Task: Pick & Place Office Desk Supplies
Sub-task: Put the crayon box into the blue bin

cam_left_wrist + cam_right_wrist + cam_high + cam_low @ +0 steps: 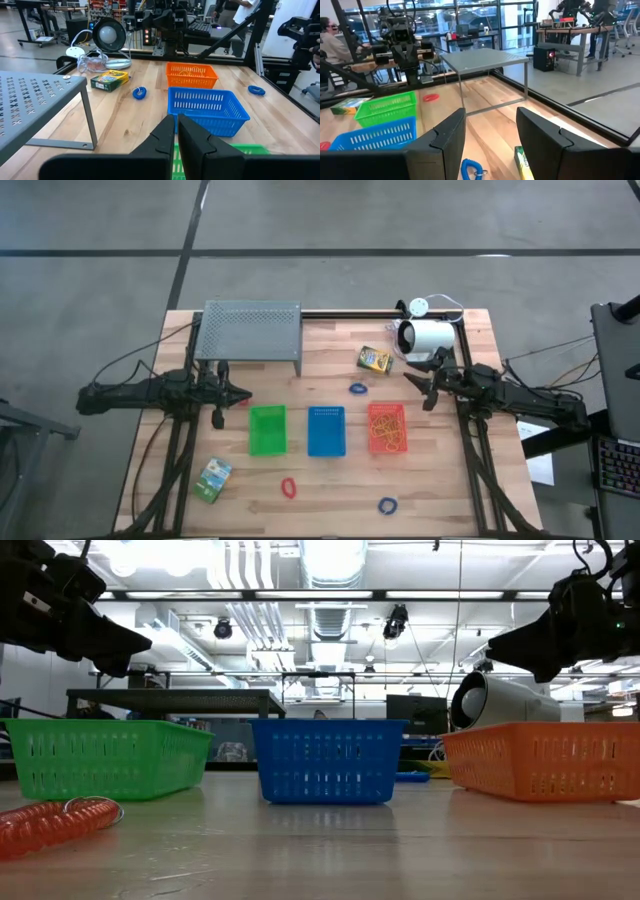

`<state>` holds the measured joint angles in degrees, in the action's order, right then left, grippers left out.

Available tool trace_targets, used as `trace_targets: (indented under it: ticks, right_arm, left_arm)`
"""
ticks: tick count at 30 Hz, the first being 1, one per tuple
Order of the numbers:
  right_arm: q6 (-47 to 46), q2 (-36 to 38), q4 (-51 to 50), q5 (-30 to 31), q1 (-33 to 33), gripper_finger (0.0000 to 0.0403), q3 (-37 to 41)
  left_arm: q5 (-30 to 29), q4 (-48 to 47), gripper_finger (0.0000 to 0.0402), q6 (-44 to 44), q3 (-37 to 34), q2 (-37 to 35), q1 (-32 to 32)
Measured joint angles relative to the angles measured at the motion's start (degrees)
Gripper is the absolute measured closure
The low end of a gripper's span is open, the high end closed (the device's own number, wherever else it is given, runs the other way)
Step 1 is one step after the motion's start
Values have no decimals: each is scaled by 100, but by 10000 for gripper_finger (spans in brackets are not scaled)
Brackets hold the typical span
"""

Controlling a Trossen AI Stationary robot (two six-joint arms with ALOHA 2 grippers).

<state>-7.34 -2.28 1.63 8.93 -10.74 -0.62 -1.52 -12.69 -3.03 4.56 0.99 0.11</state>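
Both arms hovered above the desk (330, 480), neither carrying anything. Left hand (243, 396) hung just left of the green tray (267, 429), fingers pressed together and empty. Right hand (412, 380) hung above the gap between the orange tray (387, 428) and the lamp (428, 337), fingers partly open, nothing between them.

Supplies lay scattered. One crayon box (374, 360) sat near the lamp, just ahead of the right hand; a blue loop (358, 389) lay beside it, between box and blue tray (326, 430). A second crayon box (213, 479) lay at the near left corner, a red loop (289, 488) in front of the green tray, another blue loop (387, 505) in front of the orange tray. Orange bands (388, 432) already lay in the orange tray. Green and blue trays looked empty.

Sorting seemed barely begun.

Risks, as judged:
- The loops are thin and flat on the wood; fingertips could skid over one, or flick it off the desk.
- The far crayon box sits close to the lamp and its cable (445, 302); a wide approach might nudge either.
- The left arm works beside the rack (250, 330); a careless swing could clip a leg.
- The trays are light; a low pass could shove one out of line.
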Motion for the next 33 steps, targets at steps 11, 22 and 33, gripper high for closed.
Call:
trace_targets:
  ticks: [11, 22, 33]
  right_arm:
    - [158, -9, 0, 0, 0, 229, 0]
    - [312, -11, 0, 0, 0, 229, 0]
    - [343, -11, 2, 0, 0, 229, 0]
  left_arm:
    - [0, -2, 374, 0, 0, 0, 1]
    - [0, -2, 374, 0, 0, 0, 1]
    - [2, 0, 374, 0, 2, 0, 1]
